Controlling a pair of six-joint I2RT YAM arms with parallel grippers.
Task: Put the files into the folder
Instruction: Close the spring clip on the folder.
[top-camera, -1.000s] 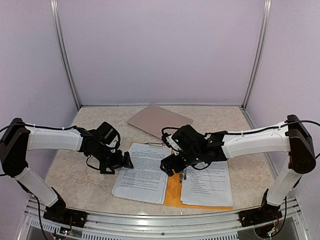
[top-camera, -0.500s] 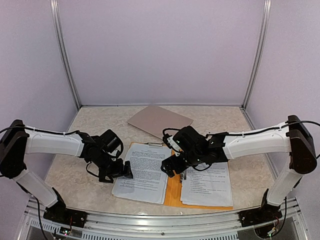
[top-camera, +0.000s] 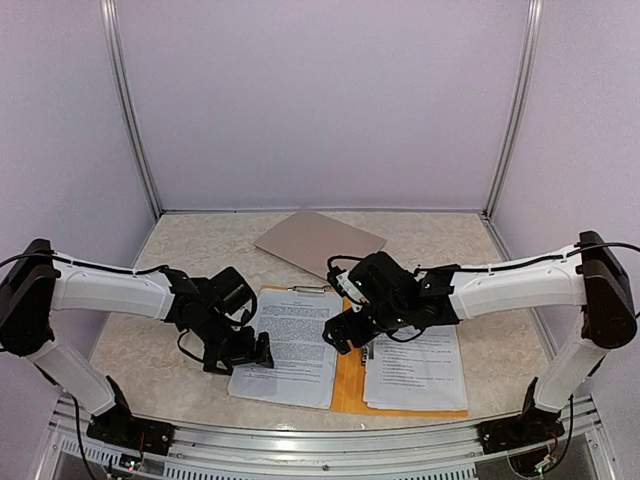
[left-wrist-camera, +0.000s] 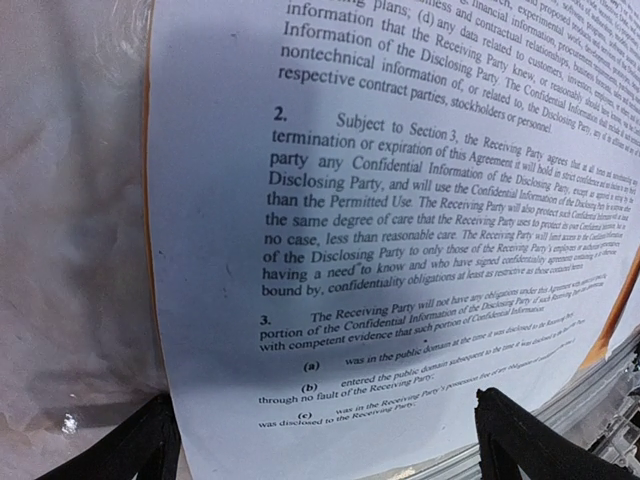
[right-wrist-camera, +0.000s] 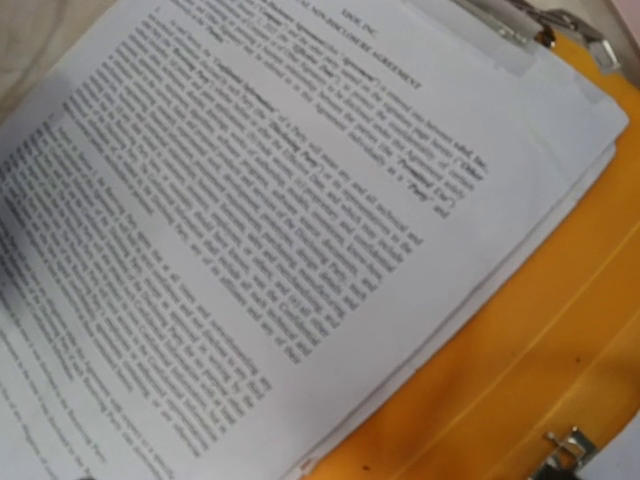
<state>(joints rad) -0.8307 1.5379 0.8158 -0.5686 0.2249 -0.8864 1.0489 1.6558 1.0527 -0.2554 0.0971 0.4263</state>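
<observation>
The orange folder (top-camera: 348, 388) lies open near the table's front edge. One stack of files (top-camera: 290, 345) rests on its left half and another stack (top-camera: 414, 368) on its right half. My left gripper (top-camera: 250, 352) hovers low over the left stack's near left corner. It is open, and its two black fingertips (left-wrist-camera: 140, 445) straddle the printed sheet (left-wrist-camera: 400, 200) with nothing gripped. My right gripper (top-camera: 340, 335) hangs over the left stack's right edge, by the folder's spine. Its wrist view shows the sheets (right-wrist-camera: 250, 230) and the orange folder (right-wrist-camera: 540, 330), but not its fingers.
A grey-brown clipboard (top-camera: 318, 240) lies at the back of the marbled table (top-camera: 218, 251). A metal clip (right-wrist-camera: 565, 450) sits on the folder's inside. An aluminium rail (top-camera: 300, 448) runs along the front edge. Side and back walls close in the cell.
My left gripper has moved nearer the front edge, onto the left stack's corner. The right gripper has barely shifted.
</observation>
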